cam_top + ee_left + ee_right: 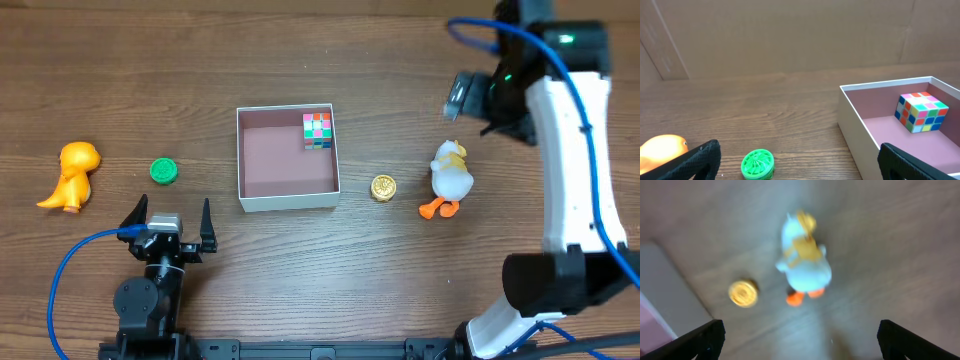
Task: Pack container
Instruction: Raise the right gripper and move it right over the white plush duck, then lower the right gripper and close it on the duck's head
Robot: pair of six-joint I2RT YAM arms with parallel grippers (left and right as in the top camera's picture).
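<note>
The container [290, 201], a white-walled square box with a pinkish-brown floor, stands at the table's middle. A colourful puzzle cube [317, 129] sits in its far right corner. My left gripper [170, 222] is open and empty, near the front edge, left of the box. In the left wrist view its fingers [800, 165] frame a green disc [758, 164] and the box wall [855, 125], with the cube [921, 111] to the right of them. My right gripper [466, 100] is open and empty, raised above a white duck [449, 178]. The right wrist view is blurred and shows the duck [804, 260] ahead of the fingers [800, 340].
An orange dinosaur toy [72, 175] lies at the far left, with the green disc [164, 171] beside it. A gold disc [383, 187] lies between the box and the duck, and also shows in the right wrist view [743, 293]. A blue cable trails from the left arm.
</note>
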